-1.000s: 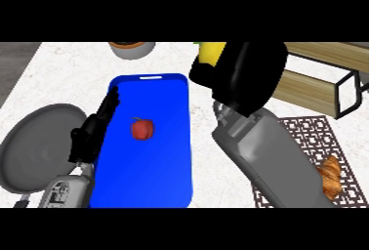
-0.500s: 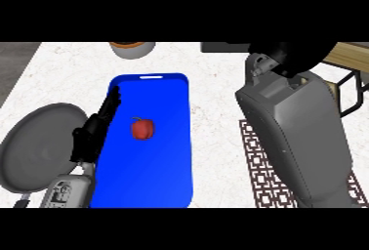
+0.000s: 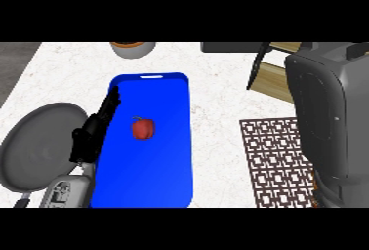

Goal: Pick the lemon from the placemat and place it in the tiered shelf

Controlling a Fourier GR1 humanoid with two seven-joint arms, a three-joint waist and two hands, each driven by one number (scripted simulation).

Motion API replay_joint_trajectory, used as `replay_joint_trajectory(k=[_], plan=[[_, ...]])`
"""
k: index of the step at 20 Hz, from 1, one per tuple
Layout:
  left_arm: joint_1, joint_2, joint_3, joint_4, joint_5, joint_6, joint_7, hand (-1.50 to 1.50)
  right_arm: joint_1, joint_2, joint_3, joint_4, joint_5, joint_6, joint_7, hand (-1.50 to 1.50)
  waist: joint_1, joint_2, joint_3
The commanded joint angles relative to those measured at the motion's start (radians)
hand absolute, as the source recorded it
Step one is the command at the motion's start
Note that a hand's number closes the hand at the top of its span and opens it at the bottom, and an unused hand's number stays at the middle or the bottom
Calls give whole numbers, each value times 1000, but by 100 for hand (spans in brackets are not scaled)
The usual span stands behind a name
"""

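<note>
Over the tiered shelf (image 3: 277,78) at the right, the right forearm hides its hand and the lemon, so whether placing is finished can't be told. The left hand (image 3: 97,129) rests with straight fingers beside a blue tray (image 3: 162,166).

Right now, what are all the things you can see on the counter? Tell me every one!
Tray: one, bright blue, long, middle of the counter.
Pepper: one, red, small, lying on the tray.
Pan: one, grey, round, at the left, beside the tray.
Bowl: one, grey with an orange inside, at the top edge, partly cut off.
Placemat: one, dark brown lattice, at the right, partly hidden by the arm.
Shelf: one, pale wood with a black frame, top right, mostly hidden.
Lemon: none can be seen.
Left hand: one, black, fingers straight, over the tray's left edge.
Right forearm: one, grey, along the right side; its hand is not in view.
</note>
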Motion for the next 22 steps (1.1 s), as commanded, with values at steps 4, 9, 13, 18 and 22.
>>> replay_joint_trajectory(k=[4, 9, 13, 18, 22], plan=[[-26, -5, 16, 63, -1, 3, -39, 0, 15, -70, -16, 32, 20, 42, -40, 150, -3, 2, 0], [30, -26, -18, 1, -14, 9, -36, 0, -34, -158, -102, 194, -10, -50, -123, 150, 7, 3, 0], [2, 3, 14, -35, 25, -26, 19, 0, 20, -144, -34, 290, 79, -161, -138, 150, 12, 4, 0], [31, -1, -21, -108, 1, -24, 60, 0, -11, -218, -118, 472, 6, -319, -262, 150, 20, 6, 0], [-5, -20, -15, -21, -5, -9, 1, 0, 13, -167, -185, 395, -106, -523, -277, 150, 14, 13, 3]])
